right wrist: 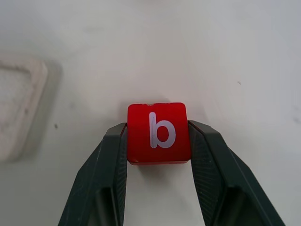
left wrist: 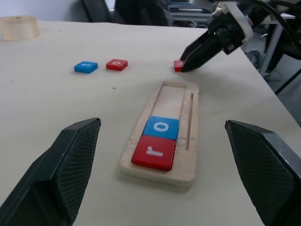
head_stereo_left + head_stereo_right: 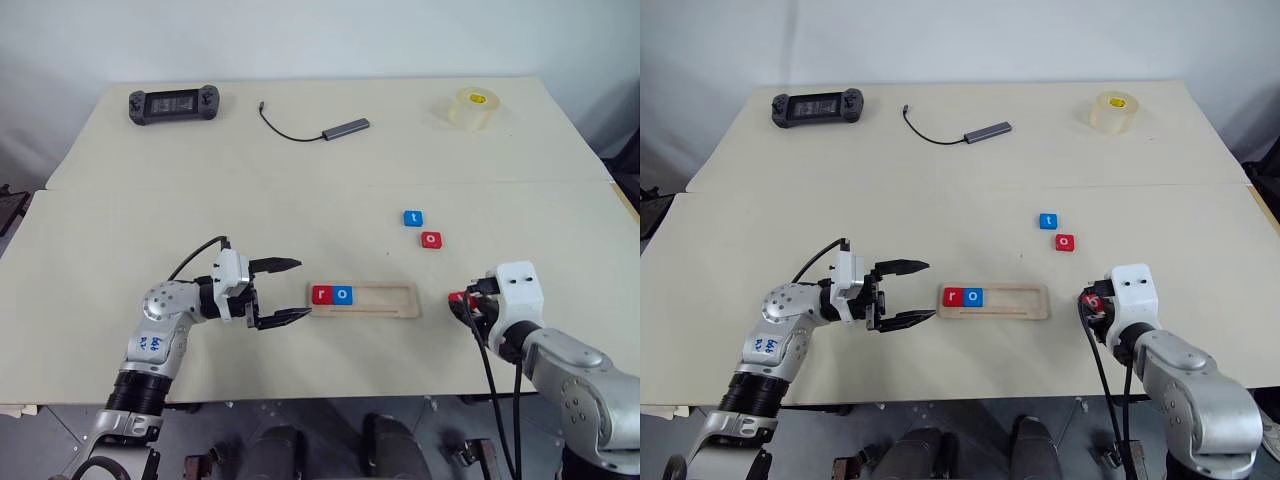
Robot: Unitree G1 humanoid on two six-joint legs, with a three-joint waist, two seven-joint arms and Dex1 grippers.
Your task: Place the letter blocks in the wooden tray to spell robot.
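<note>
- The wooden tray (image 3: 364,300) lies flat on the desk (image 3: 300,190), near the front edge and between the two arms. It is long, thin and pale, with a groove running down its length.
- Two letter blocks sit side by side at the tray's left end. The red block (image 3: 321,294) says "r" in white. The blue block (image 3: 343,294) next to it says "o". The other spaces in the tray have no blocks in them.
- Farther back on the desk, toward the right, lie two more blocks close together. The blue one (image 3: 414,217) says "t". The red one (image 3: 430,240) just in front of it says "o".
- The last block (image 1: 158,133) is red and says "b". The right gripper (image 1: 158,141) has its two black fingers (image 1: 110,155) pressed on the block's two sides. It is held low over the desk, just right of the tray's right end. This arm points forward and tips down.
- The left gripper (image 3: 285,291) reaches sideways toward the tray's left end and lies about level. Its fingers (image 3: 283,264) are spread wide and hold nothing. They stop just short of the tray.
- At the back of the desk are a black handheld controller (image 3: 173,104), a grey adapter with a black cable (image 3: 345,127) and a roll of clear tape (image 3: 472,107). Any writing on them is too small to read.
</note>
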